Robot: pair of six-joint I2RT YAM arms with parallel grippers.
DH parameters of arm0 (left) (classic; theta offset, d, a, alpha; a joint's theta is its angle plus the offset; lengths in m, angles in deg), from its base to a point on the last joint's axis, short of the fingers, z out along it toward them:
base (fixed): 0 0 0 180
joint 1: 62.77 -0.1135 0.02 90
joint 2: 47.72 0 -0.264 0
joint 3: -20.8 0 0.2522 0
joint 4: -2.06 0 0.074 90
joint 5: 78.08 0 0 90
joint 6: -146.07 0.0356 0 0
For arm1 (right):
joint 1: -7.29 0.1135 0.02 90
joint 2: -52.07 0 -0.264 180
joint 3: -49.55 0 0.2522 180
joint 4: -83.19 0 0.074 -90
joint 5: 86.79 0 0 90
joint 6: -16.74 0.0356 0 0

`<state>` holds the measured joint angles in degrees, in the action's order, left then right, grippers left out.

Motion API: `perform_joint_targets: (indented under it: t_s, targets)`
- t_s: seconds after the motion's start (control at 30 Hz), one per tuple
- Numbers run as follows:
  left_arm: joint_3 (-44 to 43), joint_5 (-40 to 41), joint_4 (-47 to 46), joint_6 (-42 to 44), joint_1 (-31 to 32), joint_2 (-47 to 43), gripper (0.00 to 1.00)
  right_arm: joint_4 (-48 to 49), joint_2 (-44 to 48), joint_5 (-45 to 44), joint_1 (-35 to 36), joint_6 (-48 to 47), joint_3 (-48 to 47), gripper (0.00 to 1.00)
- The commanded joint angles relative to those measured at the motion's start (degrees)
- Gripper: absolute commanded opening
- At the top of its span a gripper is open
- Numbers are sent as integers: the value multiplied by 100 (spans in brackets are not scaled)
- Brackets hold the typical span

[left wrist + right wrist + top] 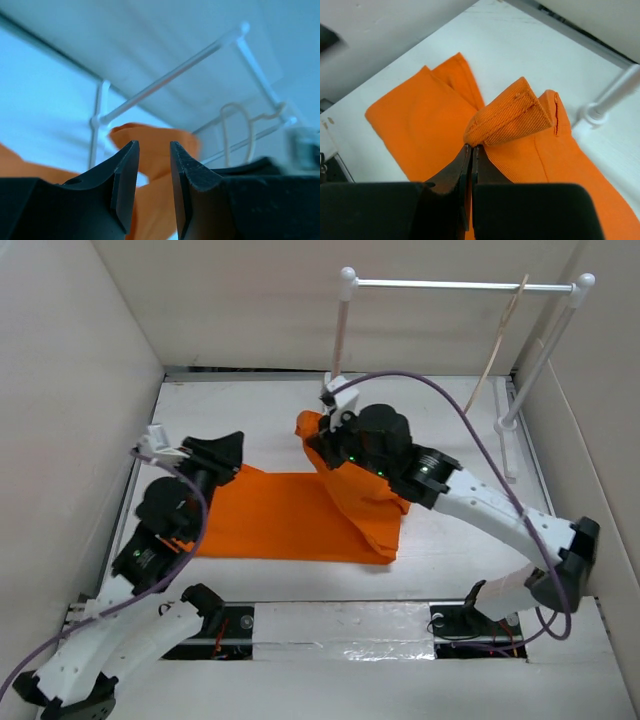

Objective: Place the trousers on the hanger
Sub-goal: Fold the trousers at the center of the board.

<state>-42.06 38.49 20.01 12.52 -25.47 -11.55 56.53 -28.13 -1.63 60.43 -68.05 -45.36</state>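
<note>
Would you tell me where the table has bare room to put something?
Bare table lies behind the trousers, left of the rack, and along the strip at their near edge. Crowded mid-table, where the right claw pinches a raised fold.

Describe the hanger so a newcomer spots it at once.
Find the white rack at the far side of the table, with its metal rod on top. Near the rod's right end hangs the hanger, a thin beige outline slanting down. The rack's posts are white and thicker; nothing else there is beige.

arms point(490, 512): white links, black joints | cables point(400, 375): purple | lights point(352, 458): small green | left gripper fingers point(125, 180): black, wedge-shaped
</note>
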Motion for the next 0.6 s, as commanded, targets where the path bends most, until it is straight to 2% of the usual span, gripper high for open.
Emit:
perform_joint_targets:
  t_s: [0.0, 0.2, 0.4, 0.43, 0.47, 0.53, 0.57]
  targets:
    - [-784, -91, 960, 557, -109, -302, 28, 1096, -712, -131, 361, 67, -735, 0]
    - [-1241, 286, 1329, 743, -109, -769, 27, 1001, -2436, -176, 1004, 128, -2377, 0]
    - [-1610, 612, 1646, 936, -109, -822, 27, 1220, -4817, 44, 1558, 733, -4300, 0]
    - [-1664, 622, 1734, 945, -109, -813, 27, 1229, -5108, 193, 1559, 866, -4505, 5]
    - [-1690, 630, 1813, 962, -109, -865, 28, 1360, -5354, 359, 1619, 972, -4655, 30]
    - [-1691, 700, 1822, 1041, -109, -935, 30, 1676, -5804, 947, 1620, 1201, -4709, 65]
    - [-1690, 762, 1849, 1050, -109, -970, 30, 1686, -5840, 1037, 1620, 1219, -4665, 88]
